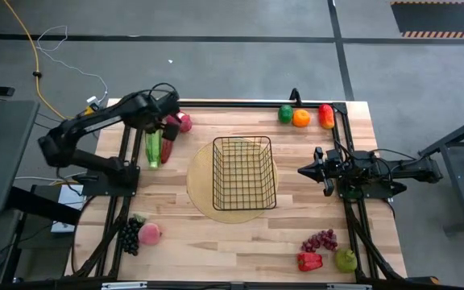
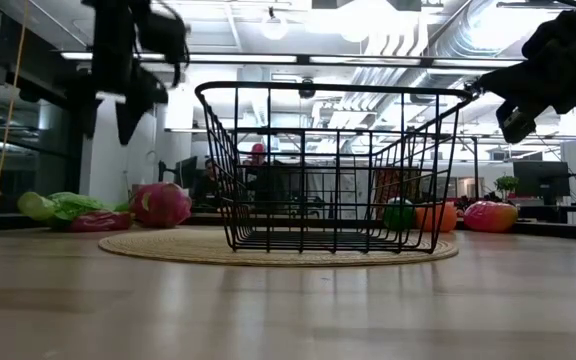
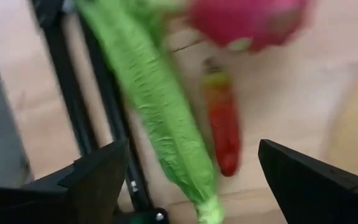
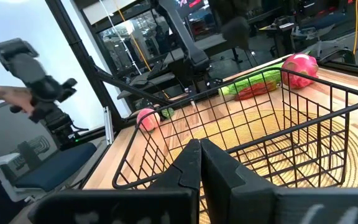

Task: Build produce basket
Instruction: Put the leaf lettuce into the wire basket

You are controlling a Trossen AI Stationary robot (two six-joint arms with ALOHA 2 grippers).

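Observation:
The black wire basket point(image 1: 244, 173) stands empty on a round tan mat point(image 1: 202, 193) at the table's middle. My left gripper point(image 1: 166, 125) hovers open over the far left produce. In the left wrist view its fingers point(image 3: 192, 149) stand apart above a long green pod point(image 3: 160, 106) and a red chili point(image 3: 222, 130), with the pink dragon fruit point(image 3: 253, 18) beyond. All three lie on the table. My right gripper point(image 1: 300, 171) is shut and empty, held in the air just right of the basket; it also shows in the right wrist view point(image 4: 197, 155).
A green pepper point(image 1: 285, 113), an orange point(image 1: 301, 118) and a red-yellow mango point(image 1: 326, 116) lie at the far right. Dark grapes point(image 1: 129, 235) and a peach point(image 1: 150, 234) lie near left. Red grapes point(image 1: 321, 240), a red pepper point(image 1: 309, 261) and a green apple point(image 1: 345, 259) lie near right.

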